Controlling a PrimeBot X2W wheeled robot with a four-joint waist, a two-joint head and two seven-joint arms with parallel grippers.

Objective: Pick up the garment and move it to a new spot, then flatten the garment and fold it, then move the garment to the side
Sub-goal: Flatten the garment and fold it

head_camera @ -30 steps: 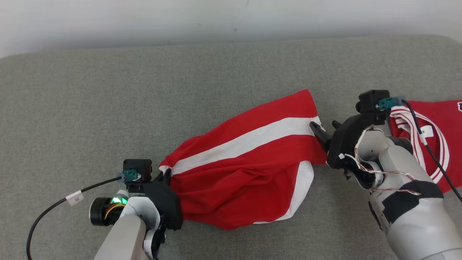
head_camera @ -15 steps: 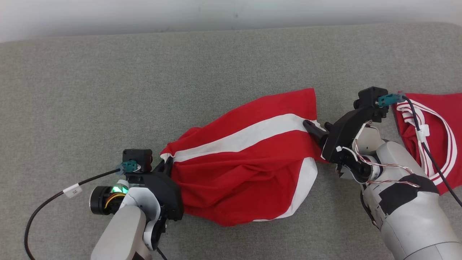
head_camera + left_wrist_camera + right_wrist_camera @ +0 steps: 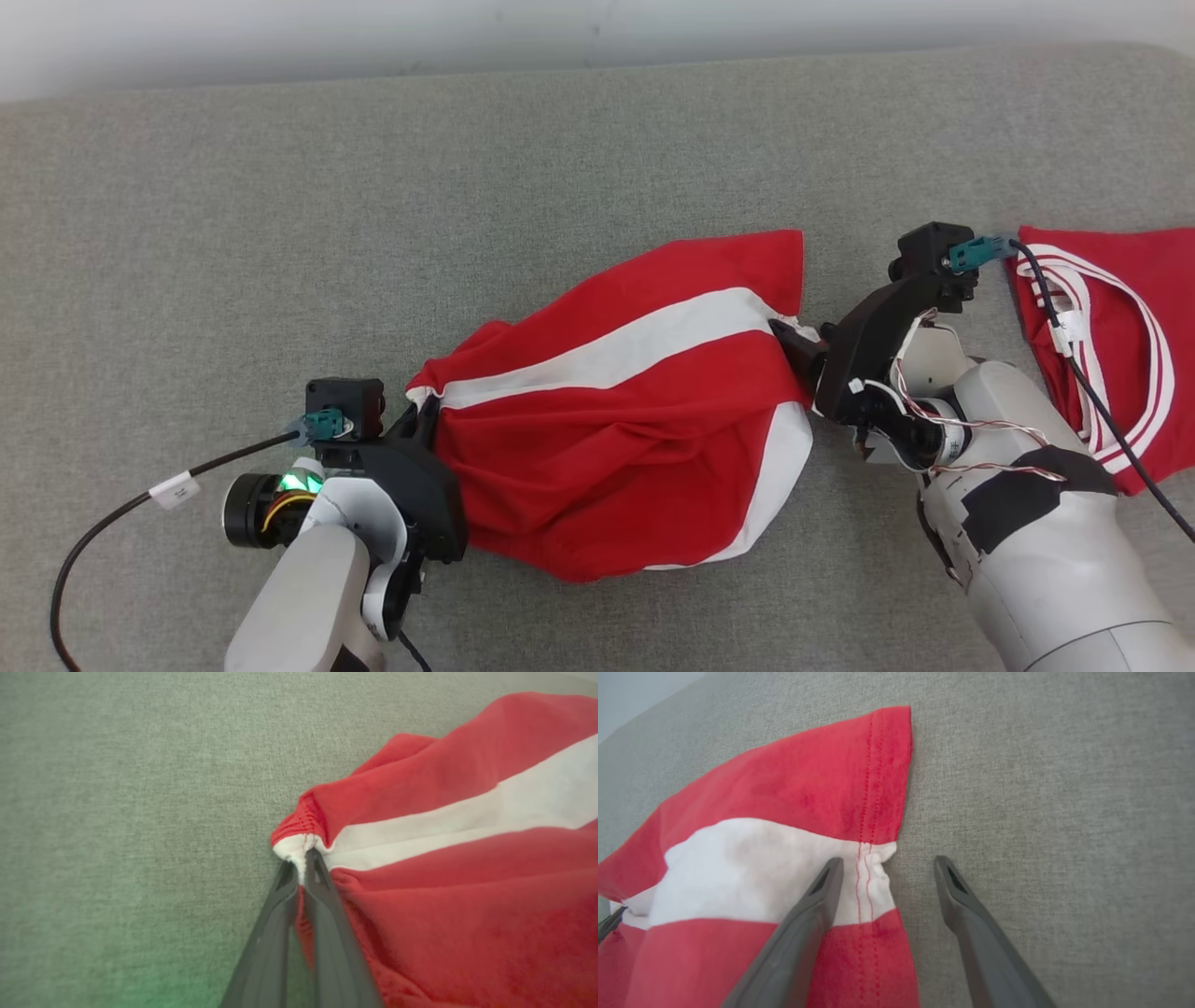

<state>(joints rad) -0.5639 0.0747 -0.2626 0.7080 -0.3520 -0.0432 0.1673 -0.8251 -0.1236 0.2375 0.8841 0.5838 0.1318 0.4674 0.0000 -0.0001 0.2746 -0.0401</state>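
Observation:
The garment (image 3: 635, 411) is red with a broad white stripe and lies bunched on the grey padded surface (image 3: 373, 187). My left gripper (image 3: 422, 420) is shut on its left corner. The left wrist view shows that gripper (image 3: 303, 858) pinching the white hem end of the garment (image 3: 467, 812). My right gripper (image 3: 794, 334) is open at the garment's right hem. In the right wrist view the right gripper (image 3: 888, 861) straddles the stitched hem edge of the garment (image 3: 784, 793), with one finger over the white stripe and the other over bare surface.
A second red garment (image 3: 1111, 345) with a white-striped neckline lies at the right edge, partly behind my right forearm. A black cable (image 3: 140, 504) trails from the left wrist. A pale wall runs along the surface's far edge.
The head camera has shifted a little. My right gripper has moved left onto the garment's right hem, still open. The left gripper keeps its hold on the left corner.

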